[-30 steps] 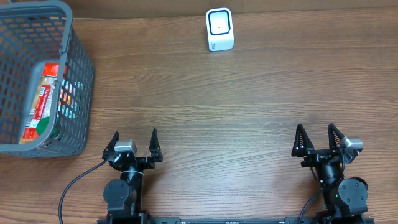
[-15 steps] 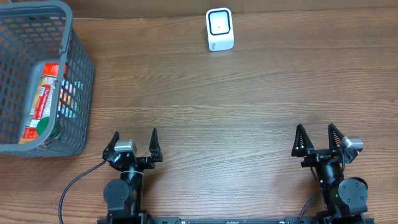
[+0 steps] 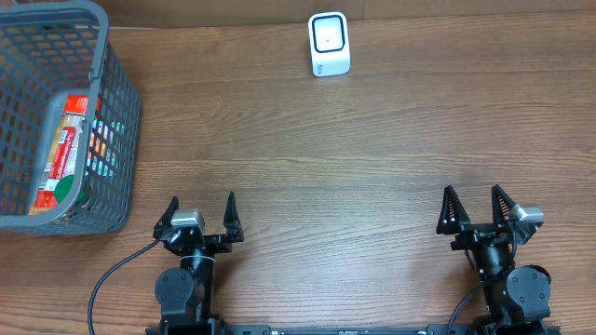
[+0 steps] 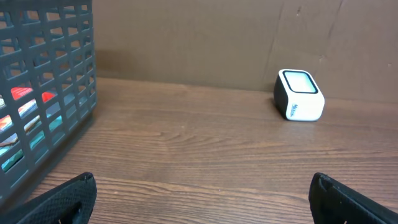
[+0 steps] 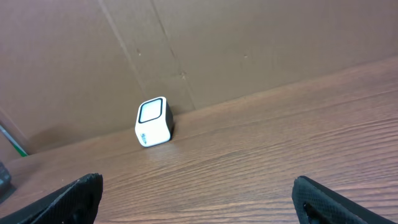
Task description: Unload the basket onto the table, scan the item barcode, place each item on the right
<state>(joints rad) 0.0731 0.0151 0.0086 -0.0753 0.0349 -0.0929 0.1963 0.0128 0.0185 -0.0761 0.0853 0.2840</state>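
At the near edge we see left gripper [image 3: 201,200] and right gripper [image 3: 474,194] wide, empty; the item [image 3: 67,154] lies in the basket [image 3: 121,112], well apart from the scanner [image 3: 329,44]: nothing done yet.

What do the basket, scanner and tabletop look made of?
Basket: grey, matte, probably moulded plastic, judging by its open grid walls. Scanner: smooth white shell with a dark-framed window, probably plastic. Tabletop: brown wood grain, low sheen; solid wood or laminate, unclear.
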